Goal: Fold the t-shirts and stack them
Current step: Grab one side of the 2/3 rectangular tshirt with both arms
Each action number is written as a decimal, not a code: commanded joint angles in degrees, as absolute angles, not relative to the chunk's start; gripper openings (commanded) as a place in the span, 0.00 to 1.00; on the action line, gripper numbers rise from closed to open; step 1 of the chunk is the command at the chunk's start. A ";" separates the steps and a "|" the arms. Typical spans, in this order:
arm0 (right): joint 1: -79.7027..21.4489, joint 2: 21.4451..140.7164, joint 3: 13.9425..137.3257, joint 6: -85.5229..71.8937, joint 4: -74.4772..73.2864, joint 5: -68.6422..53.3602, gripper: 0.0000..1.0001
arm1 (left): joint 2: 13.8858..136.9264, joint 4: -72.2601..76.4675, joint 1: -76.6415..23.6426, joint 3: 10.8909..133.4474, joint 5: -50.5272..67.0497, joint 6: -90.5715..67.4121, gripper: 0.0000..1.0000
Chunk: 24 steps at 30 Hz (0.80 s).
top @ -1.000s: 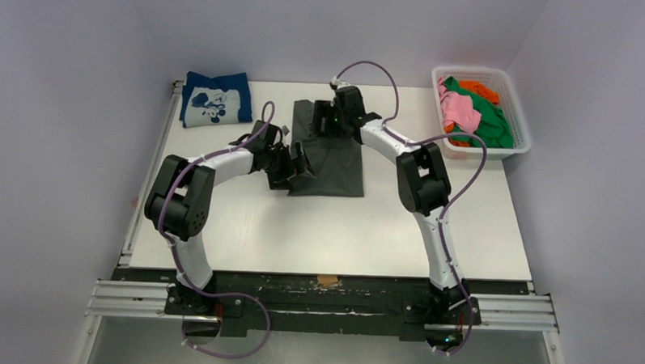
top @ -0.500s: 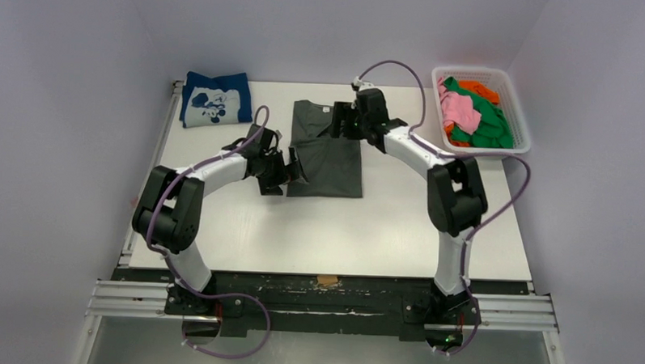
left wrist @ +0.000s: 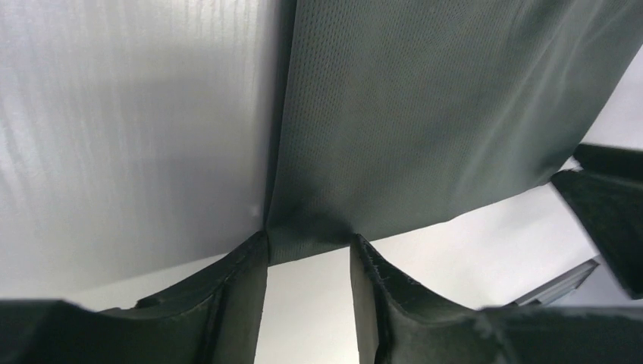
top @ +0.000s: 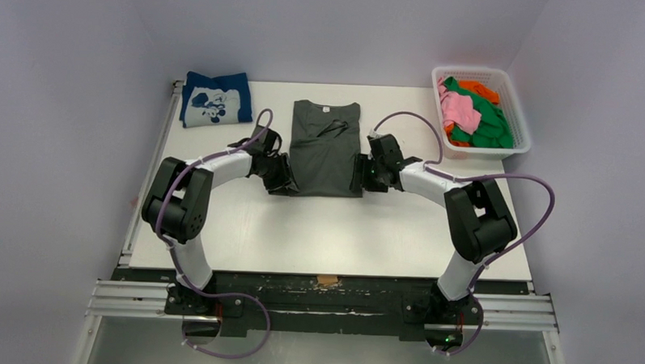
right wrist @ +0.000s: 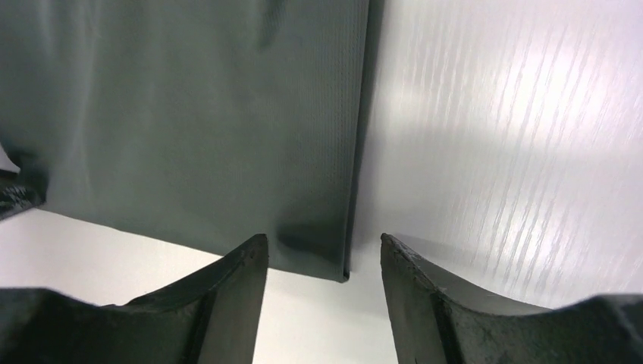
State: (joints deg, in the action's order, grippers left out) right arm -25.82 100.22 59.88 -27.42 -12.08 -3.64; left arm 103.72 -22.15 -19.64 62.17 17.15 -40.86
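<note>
A dark grey t-shirt (top: 327, 146) lies flat mid-table, folded into a long narrow rectangle with its collar at the far end. My left gripper (top: 287, 183) is low at its near left corner. In the left wrist view that gripper (left wrist: 309, 246) is open, a gap between its fingers, and the shirt's corner (left wrist: 303, 235) lies across their tips. My right gripper (top: 358, 177) sits at the near right corner. In the right wrist view it (right wrist: 324, 246) is open wider, straddling the folded edge (right wrist: 345, 262). A folded navy t-shirt (top: 217, 98) with white print rests at the back left.
A white mesh basket (top: 515, 144) at the back right holds pink (top: 459, 110), green (top: 487, 123) and orange (top: 484, 90) t-shirts in a heap. The table's left edge has a metal rail (top: 154, 168). Both arms' purple cables loop above the table.
The right arm swung from the shirt's collar end to its near right corner. The left gripper slid onto the near left corner. Both pairs of jaws narrowed. The shirt now lies flat.
</note>
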 commanded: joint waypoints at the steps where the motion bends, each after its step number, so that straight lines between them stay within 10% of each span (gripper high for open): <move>1: -25.86 99.56 58.75 -28.85 -12.17 -5.54 0.52 | 106.73 -23.32 -20.10 64.90 15.53 -39.58 0.33; 7: -25.93 99.25 56.17 -29.30 -11.90 -5.91 0.50 | 106.91 -24.09 -20.80 64.61 14.97 -38.67 0.00; 17: -26.85 97.38 54.24 -29.68 -12.85 -7.19 0.00 | 102.14 -24.44 -20.92 60.59 15.61 -38.05 0.00; 24: -29.66 88.93 50.90 -28.28 -20.90 -13.46 0.00 | 87.26 -28.31 -22.32 52.16 19.02 -37.31 0.00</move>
State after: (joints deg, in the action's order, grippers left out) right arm -27.55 95.88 52.34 -29.32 -13.85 -9.63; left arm 98.63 -23.68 -20.97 56.49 17.02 -39.16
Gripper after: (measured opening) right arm 0.006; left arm 0.011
